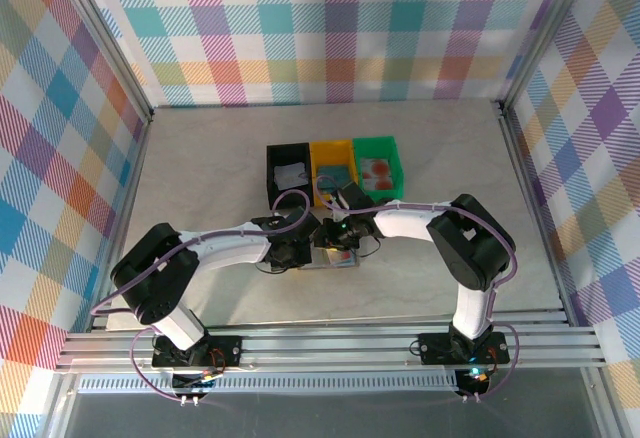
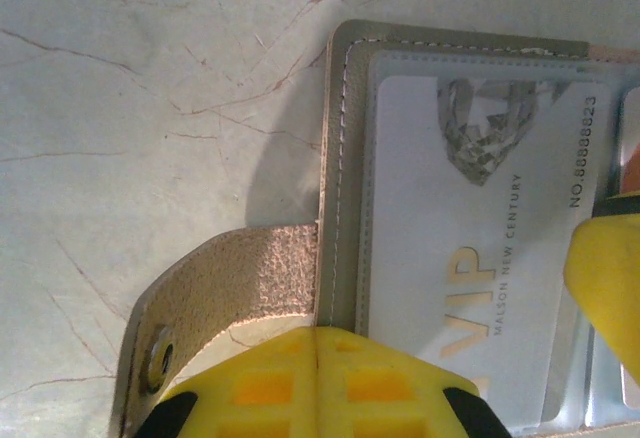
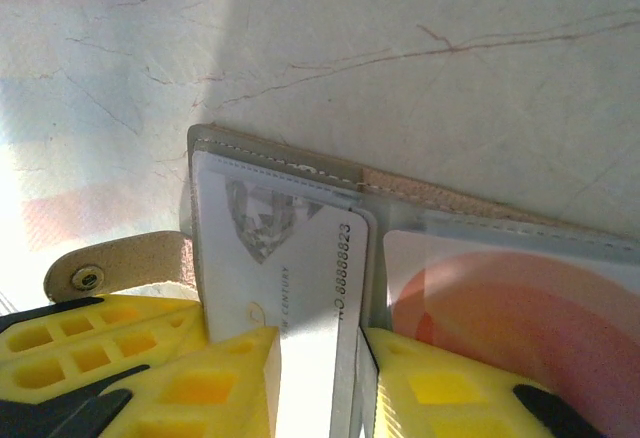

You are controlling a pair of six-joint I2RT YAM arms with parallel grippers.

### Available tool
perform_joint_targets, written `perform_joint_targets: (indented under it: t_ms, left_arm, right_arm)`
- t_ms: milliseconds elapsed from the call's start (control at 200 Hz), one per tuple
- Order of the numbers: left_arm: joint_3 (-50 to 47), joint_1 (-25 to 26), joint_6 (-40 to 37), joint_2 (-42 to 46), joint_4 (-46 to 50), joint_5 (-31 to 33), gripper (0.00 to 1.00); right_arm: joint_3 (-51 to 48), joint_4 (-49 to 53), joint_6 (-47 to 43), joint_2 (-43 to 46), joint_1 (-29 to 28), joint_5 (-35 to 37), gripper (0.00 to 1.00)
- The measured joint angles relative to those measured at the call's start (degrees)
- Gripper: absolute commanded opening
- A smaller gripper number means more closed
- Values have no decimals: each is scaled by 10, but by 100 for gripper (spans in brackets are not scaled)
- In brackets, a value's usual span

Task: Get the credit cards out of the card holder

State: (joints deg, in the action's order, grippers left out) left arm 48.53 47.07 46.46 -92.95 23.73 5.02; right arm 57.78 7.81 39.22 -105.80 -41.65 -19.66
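Observation:
The grey card holder [image 1: 341, 258] lies open on the table between both arms. A whitish credit card [image 2: 440, 238] printed "VIP" sits in its left pocket. In the right wrist view this card [image 3: 290, 258] has its numbered edge lifted over the pocket's edge. A reddish-pink card [image 3: 520, 308] fills the right pocket. My left gripper [image 2: 318, 336] is shut and presses its tips on the holder's left rim [image 2: 338, 158]. My right gripper [image 3: 320, 343] is open. One finger rests on the white card, the other on the holder's middle fold, with a strip of the card between them.
The holder's strap [image 2: 220, 288] with a metal snap sticks out to the left. A black tray [image 1: 270, 173], a yellow tray [image 1: 333, 144] and a green tray [image 1: 398, 168] stand in a row just behind the holder, each with something flat inside. Plaid walls enclose the table.

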Motion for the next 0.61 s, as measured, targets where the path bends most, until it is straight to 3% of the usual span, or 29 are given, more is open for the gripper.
perform_joint_targets:
  t_ms: [605]
  left_arm:
    - [2,0,0,-3,3,0,0]
  right_arm:
    - [-3,-4,-8,1,1,-4,27]
